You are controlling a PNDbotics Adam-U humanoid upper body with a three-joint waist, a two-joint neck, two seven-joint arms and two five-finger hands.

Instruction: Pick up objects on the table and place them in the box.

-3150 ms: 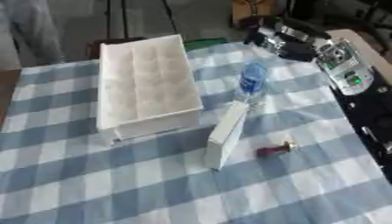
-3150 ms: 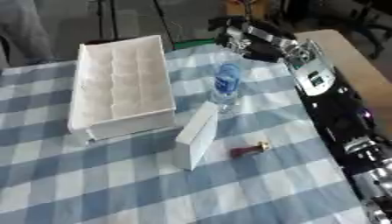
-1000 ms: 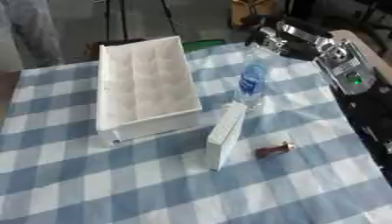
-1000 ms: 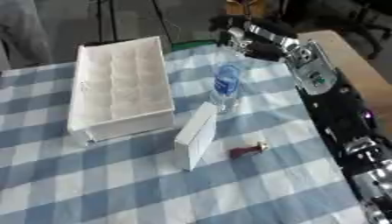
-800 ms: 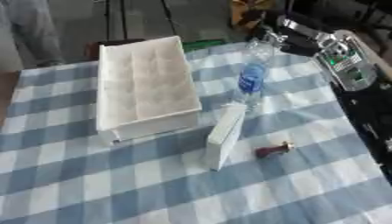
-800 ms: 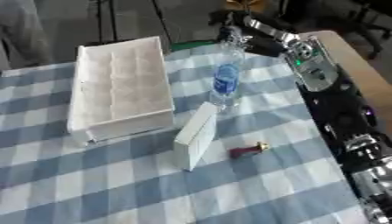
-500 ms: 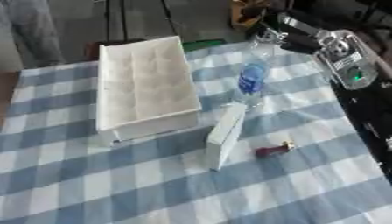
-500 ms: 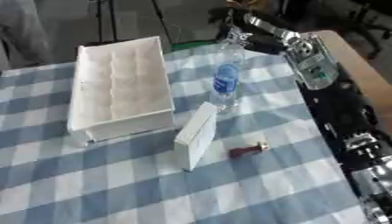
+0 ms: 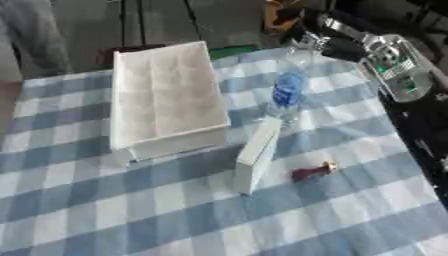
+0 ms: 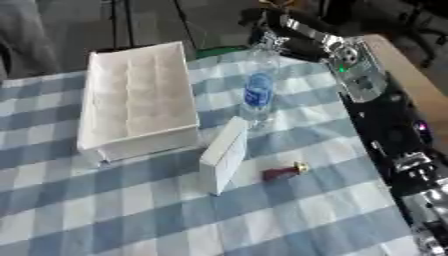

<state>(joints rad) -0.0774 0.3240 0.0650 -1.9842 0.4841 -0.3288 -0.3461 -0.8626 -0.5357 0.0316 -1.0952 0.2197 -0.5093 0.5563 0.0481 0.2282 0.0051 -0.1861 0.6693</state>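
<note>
A white box (image 9: pixel 164 100) with a grid of shallow compartments sat on the left part of the blue-and-white checked tablecloth (image 9: pixel 105 210), its long side running away from the camera. Nothing could be seen lying in its compartments. Just right of its near corner a slim white carton (image 9: pixel 257 155) stood on its long edge, angled toward the box. Touching or just behind the carton's far end, a clear plastic bottle (image 10: pixel 259 90) with a blue label stood upright. Nearer the camera and right of the carton lay a small dark red object (image 9: pixel 311 171) with a pale tip, apart from everything else. The right arm came in along the right edge, and the right hand (image 10: pixel 278 30) hung at the top of the bottle near the table's far edge. Whether its fingers were closed on the bottle's neck could not be told.
</note>
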